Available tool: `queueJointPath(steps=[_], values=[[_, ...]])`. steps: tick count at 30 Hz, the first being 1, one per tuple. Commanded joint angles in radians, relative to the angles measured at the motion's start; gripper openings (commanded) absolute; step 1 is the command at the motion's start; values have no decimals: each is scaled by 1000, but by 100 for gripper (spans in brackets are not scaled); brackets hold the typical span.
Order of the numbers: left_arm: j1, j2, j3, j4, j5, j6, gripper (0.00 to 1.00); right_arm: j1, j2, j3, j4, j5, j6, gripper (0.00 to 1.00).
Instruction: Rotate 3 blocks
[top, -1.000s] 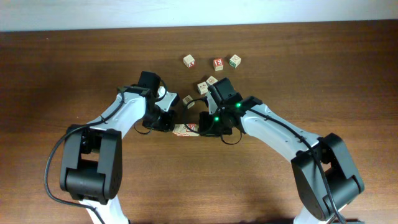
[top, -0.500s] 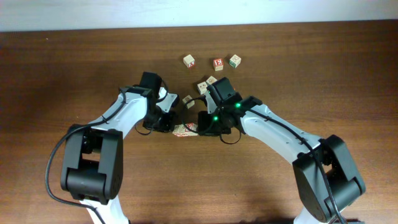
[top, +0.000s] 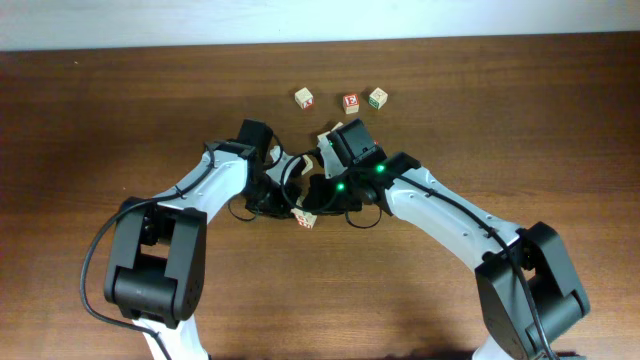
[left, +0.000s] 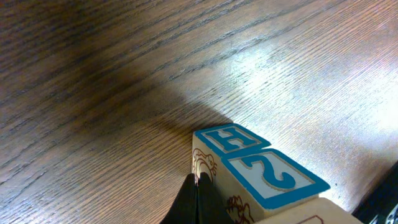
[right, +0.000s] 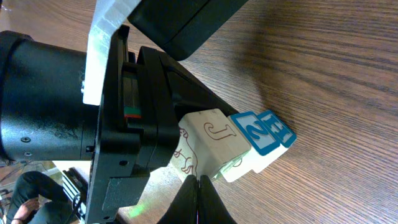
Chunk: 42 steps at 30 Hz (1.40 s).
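Nearest, in the left wrist view, the left jaws are clenched on nothing. Their black fingertips (left: 193, 202) are pressed into one blunt point against, or just short of, the pale engraved side of the row of three small wooden alphabet cubes (left: 249, 162), at its H end. The right jaws are likewise clenched and empty, their fingertips (right: 189, 205) meeting just under the pale cube with a brown J (right: 214, 134) at the other end. Past the J sit the cube with a blue-framed 2 (right: 252, 135) and the cube with a blue H (right: 278, 132), faces flush. The row is tipped up, J end high, over the dark, grained wooden table (left: 93, 74) between the two arms.

The cubes are hard and square-edged with slick printed faces, and they are butted together, not joined. Pushed by two narrow points, the row could hinge at a seam and scatter instead of turning as one, or a tip could skid off a face. The wrists are crowded together and might knock each other.

Farthest off, well apart from the row, stand a pale cube with a red print (top: 304, 97), a red-faced cube (top: 350, 101) and a green-faced cube (top: 377, 97).
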Motion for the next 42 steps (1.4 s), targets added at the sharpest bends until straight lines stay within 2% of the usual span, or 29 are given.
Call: queueJointPath(steps=[1, 6, 9, 19, 27, 30, 33, 39, 42], values=[[-12, -1, -6, -2, 83, -6, 0, 13, 12, 2, -15, 12, -7, 4], [-12, -1, -6, 0, 80, -6, 0, -9, 7, 19, -94, 17, -23, 4], [-12, -1, -6, 10, 80, -6, 0, -16, -27, 48, -165, 86, -37, 4], [-10, -1, 1, 14, 72, -6, 0, -42, -63, 56, -187, 117, -45, 5], [-10, -1, 122, -62, -142, -33, 0, -173, -68, 54, -241, 136, -92, 4], [-10, -2, 180, -156, -141, -32, 0, -172, -47, 50, -240, 143, -101, 4], [-10, -2, 206, -235, -53, 30, 0, -173, -39, 42, -237, 143, -101, 4], [-10, -2, 206, -253, -5, 48, 0, -173, -39, 41, -237, 143, -101, 4], [-10, -2, 206, -253, 64, 74, 0, -172, -39, 41, -235, 143, -101, 4]])
